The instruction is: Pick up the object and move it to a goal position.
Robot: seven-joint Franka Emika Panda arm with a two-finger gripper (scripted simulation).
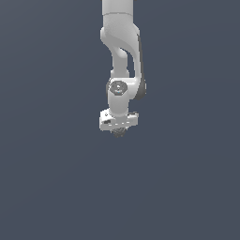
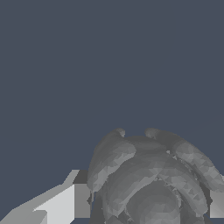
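The object [image 1: 119, 133] is a small dark grey roundish lump that pokes out just below the white gripper block in the exterior view. My gripper [image 1: 119, 130] hangs from the white arm at mid-picture, pointing down. In the wrist view the object [image 2: 148, 175] looks large, lumpy and ridged. It sits between my two fingers [image 2: 65, 203], and both press against its sides. The gripper [image 2: 146, 203] is shut on the object. In the exterior view the fingers are mostly hidden behind the lump.
A uniform dark blue-grey surface fills the background in both views. No other objects, edges or goal marker show.
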